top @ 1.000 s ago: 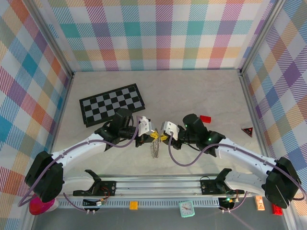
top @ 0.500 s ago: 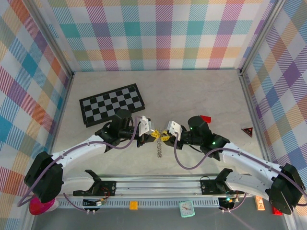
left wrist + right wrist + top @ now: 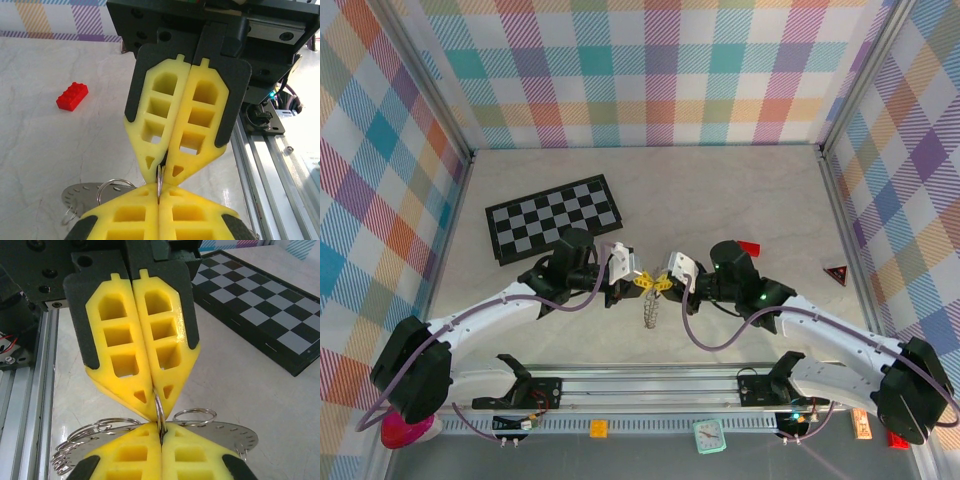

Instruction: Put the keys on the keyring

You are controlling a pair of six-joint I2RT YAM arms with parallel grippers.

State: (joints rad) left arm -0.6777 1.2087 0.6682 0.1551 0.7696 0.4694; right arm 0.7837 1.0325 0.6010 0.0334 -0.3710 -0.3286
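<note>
Top external: left gripper (image 3: 642, 281) and right gripper (image 3: 663, 286) meet tip to tip in the middle, with the keyring (image 3: 650, 312) dangling at 6 o'clock below them. The chessboard (image 3: 553, 218) lies well apart at 10 o'clock. Left wrist: own yellow pads (image 3: 130, 220) are clamped on a thin ring edge, and the opp. gripper's pads close on the same wire at 12 o'clock. A red brick (image 3: 72, 96) sits at 10. Right wrist: same double pinch, with spare loops (image 3: 90, 432) at 8 and a flat metal tag (image 3: 227, 432) at 4. Risk: both grip one thin wire v. close together, so an uneven pull could twist it free and drop the bunch. W/ tips touching there's little room to thread.
</note>
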